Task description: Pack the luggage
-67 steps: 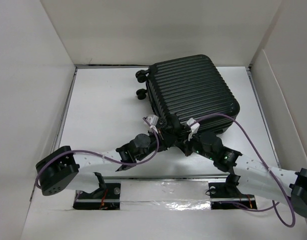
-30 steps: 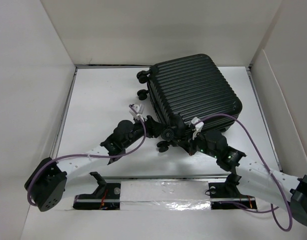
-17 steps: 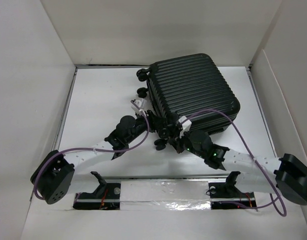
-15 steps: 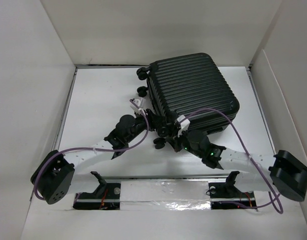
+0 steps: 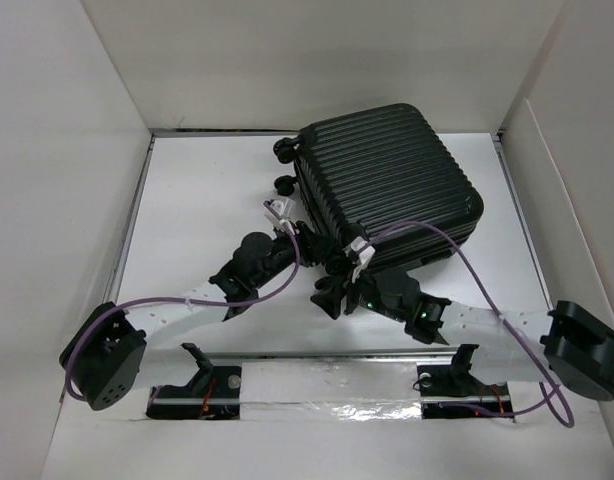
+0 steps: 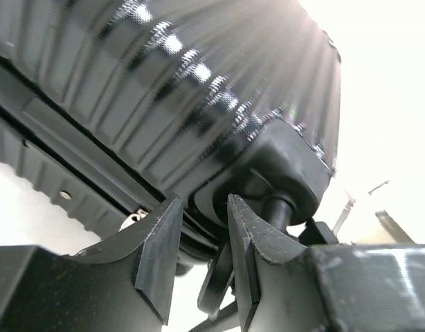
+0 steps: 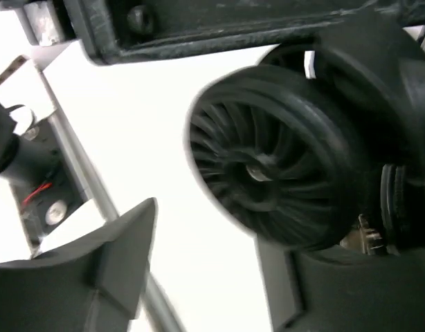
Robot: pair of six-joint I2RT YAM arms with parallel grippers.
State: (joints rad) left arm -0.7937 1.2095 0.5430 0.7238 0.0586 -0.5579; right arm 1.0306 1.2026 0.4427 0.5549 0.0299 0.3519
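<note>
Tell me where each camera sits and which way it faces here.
Top external: above and behind the robot, looking down at the table, the luggage, the left arm and the right arm.
Left wrist: on the left arm, looking up along the luggage's ribs past the left pincer.
Right wrist: on the right arm, low, facing a wheel above the open right pincer.
Shared: both wrist views show the luggage's wheeled end.

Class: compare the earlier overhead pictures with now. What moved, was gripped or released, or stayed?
The right pincer slid left along the near edge of the luggage and opened beside a wheel. The left pincer swung up beside it and widened. The luggage stayed closed, hardly moved.
</note>
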